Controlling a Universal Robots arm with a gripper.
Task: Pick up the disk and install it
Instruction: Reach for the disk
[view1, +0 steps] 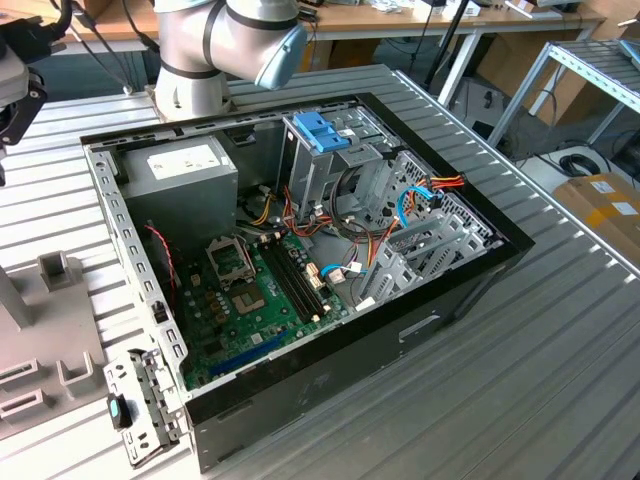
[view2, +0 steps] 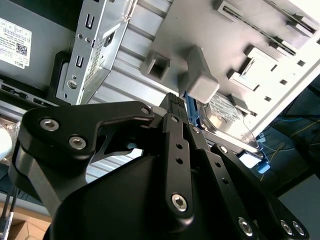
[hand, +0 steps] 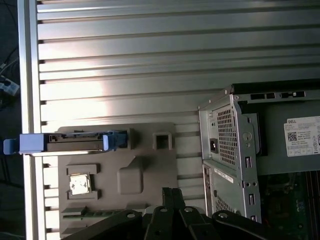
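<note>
Two black fingers of the gripper were pressed together with nothing between them, so the tool was clenched and empty. It hung above one side of a grey fixture tray. The disk stood on its long edge in a slot at the far side of that tray, well apart from the fingertips. In the second wrist view the disk showed just behind a grey block of the tray, with its labelled metal face visible. Blue carrier rails ran along its edges, and one blue end stuck out past the tray's border. The tray lay on a ribbed metal table, beside the open computer case.

The disk was probably stiff and rather heavy for its size. Its smooth metal faces could slip between the fingers, and it would not tolerate a knock. The plastic rails might bend under pressure. The safest hold seemed to be across the two flat faces, near the middle of the upper edge that stood free of the slot.
</note>
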